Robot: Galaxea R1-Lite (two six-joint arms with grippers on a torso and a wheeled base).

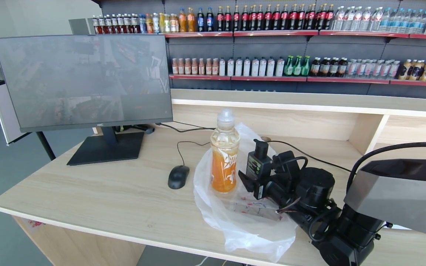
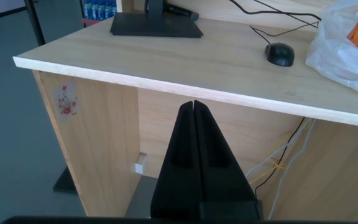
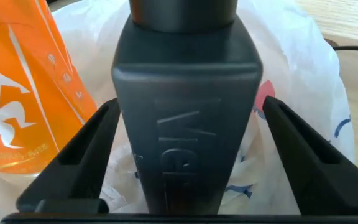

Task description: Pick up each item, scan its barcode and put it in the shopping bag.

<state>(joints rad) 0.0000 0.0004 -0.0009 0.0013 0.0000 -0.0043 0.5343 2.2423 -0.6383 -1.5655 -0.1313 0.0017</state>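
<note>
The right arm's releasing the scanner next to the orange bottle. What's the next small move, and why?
Probably back the open right gripper away. The bottle stands free on the flattened shopping bag, not inside it; the right gripper is letting go of the scanner beside it, and the left jaws are shut below the table edge.

Pale wooden counter [image 1: 87, 199]. Dark monitor [image 1: 83, 79] at 10 o'clock on its black stand. Black mouse [image 1: 178, 176] near centre, cable running toward 12. Drink shelves [image 1: 309, 33] span 12 to 2.
</note>
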